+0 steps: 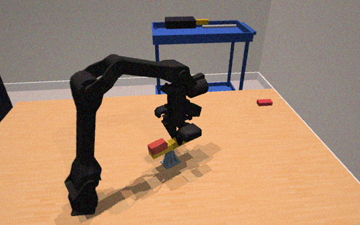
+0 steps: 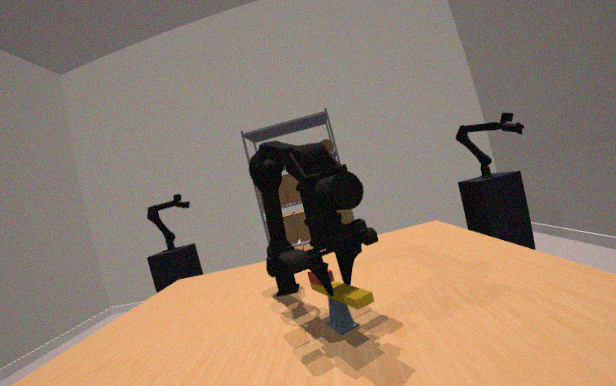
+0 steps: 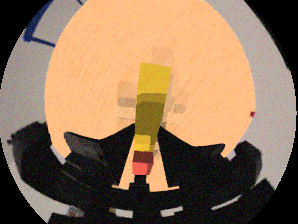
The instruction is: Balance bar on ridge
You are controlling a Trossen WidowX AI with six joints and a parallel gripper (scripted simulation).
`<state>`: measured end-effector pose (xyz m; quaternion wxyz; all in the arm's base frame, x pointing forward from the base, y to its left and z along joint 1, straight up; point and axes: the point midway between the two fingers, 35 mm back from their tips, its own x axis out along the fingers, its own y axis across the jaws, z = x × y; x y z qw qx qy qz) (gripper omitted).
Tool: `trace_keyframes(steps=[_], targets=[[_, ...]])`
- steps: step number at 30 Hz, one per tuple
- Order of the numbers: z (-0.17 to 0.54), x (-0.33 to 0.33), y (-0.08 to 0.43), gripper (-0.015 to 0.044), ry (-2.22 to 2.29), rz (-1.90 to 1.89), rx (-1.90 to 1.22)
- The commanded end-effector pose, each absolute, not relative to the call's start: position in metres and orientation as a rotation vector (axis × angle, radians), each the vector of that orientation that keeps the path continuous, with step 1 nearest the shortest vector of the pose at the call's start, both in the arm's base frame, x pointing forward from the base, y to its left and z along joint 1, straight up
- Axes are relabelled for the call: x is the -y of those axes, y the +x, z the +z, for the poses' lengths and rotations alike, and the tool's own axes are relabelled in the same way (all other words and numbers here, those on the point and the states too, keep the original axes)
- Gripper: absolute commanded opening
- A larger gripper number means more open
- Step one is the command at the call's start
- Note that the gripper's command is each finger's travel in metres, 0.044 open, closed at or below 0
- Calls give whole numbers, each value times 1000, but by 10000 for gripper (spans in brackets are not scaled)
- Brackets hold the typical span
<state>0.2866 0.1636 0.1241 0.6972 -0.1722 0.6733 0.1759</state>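
The yellow bar (image 1: pixel 171 145) (image 2: pixel 361 297) (image 3: pixel 154 79) lies across the top of the blue-grey ridge (image 1: pixel 170 160) (image 2: pixel 341 316), clear of the table. A red block (image 1: pixel 158 146) (image 2: pixel 314 278) (image 3: pixel 143 168) sits on the bar's end nearer the arm's base. My gripper (image 1: pixel 176 141) (image 2: pixel 339 289) (image 3: pixel 147 127) is shut on the bar near its middle, above the ridge, one finger on each side. The bar looks about level. Whether its underside rests on the ridge or hangs just over it is hard to tell. The ridge is hidden in the wrist view.
Another red block (image 1: pixel 264 102) (image 3: pixel 252 114) lies at the table's far right corner in the top view. A blue cart (image 1: pixel 202 36) stands beyond the table (image 1: pixel 269 180) (image 2: pixel 475 340). Two other arms on dark pedestals (image 2: pixel 175 267) (image 2: pixel 495 210) stand behind in the exterior view.
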Motion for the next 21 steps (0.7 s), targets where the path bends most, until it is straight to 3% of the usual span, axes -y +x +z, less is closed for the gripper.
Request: trace_keyframes(steps=[1,21], targets=[[123,-164,287,0,-378,393,-1502],[122,-164,287,0,-378,393,-1502]])
